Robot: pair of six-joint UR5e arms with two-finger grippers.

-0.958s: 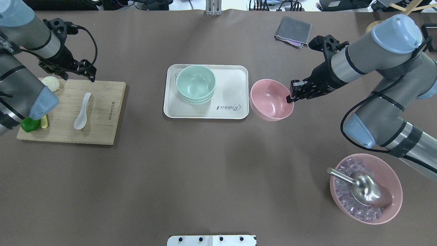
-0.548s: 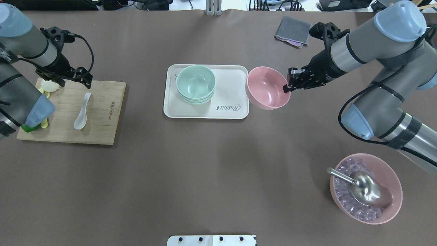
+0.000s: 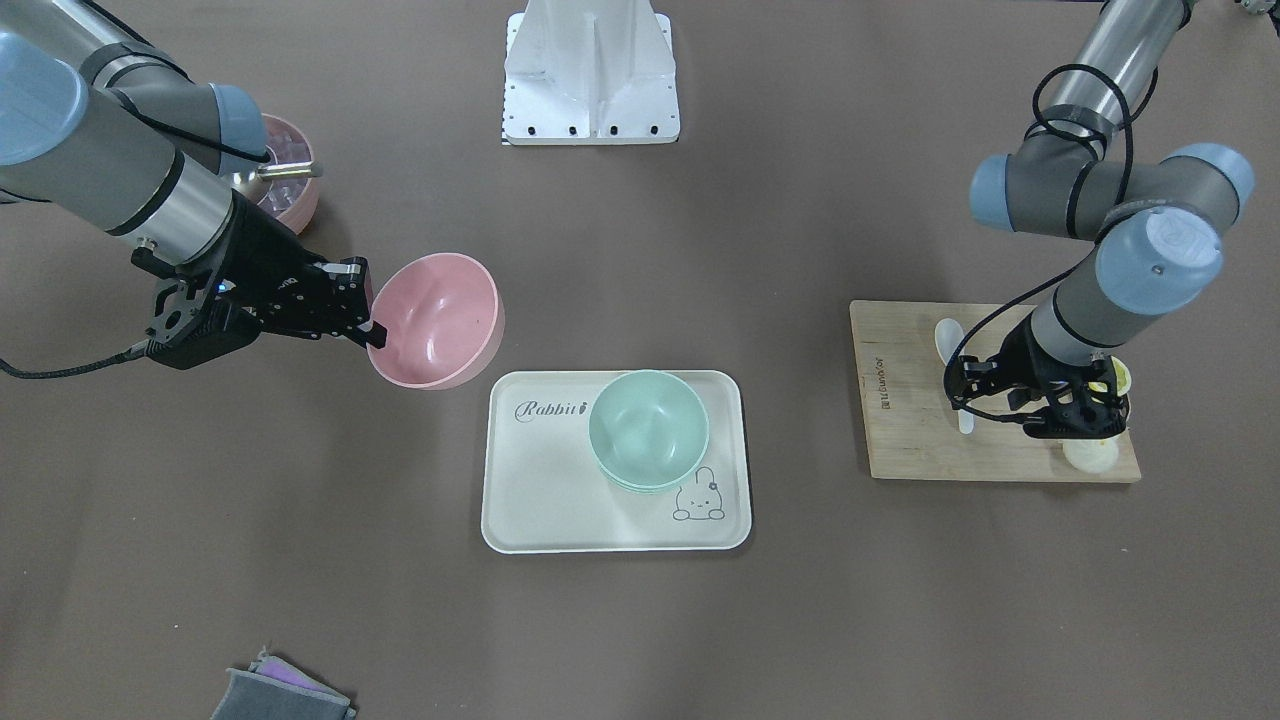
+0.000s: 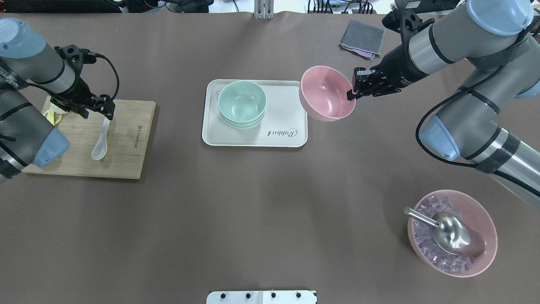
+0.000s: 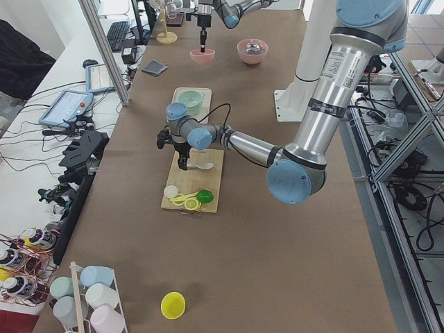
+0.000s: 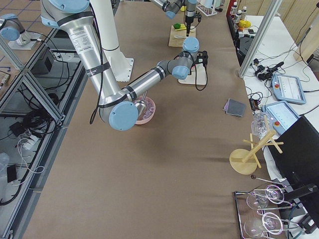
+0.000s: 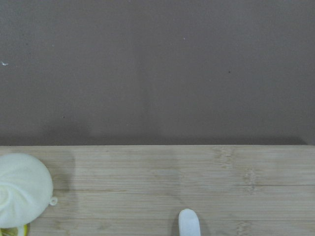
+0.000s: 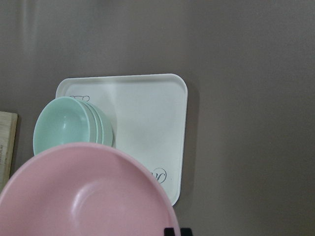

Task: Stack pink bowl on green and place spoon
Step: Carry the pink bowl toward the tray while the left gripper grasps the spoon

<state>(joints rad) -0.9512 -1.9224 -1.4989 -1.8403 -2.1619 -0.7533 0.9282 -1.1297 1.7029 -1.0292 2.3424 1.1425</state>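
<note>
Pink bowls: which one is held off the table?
The small smooth pink bowl, gripped at its rim by the right gripper; the larger pink bowl holding ice rests on the table.

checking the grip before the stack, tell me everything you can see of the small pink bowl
The small pink bowl is round, smooth and plain, glossy like plastic, and empty. The right tool pinches its rim on the side nearest that arm. It looks held clear of the table, tilted, with its opening mostly upward. It hangs by the short end of the tray, apart from the green bowls. Nothing else touches it.
</note>
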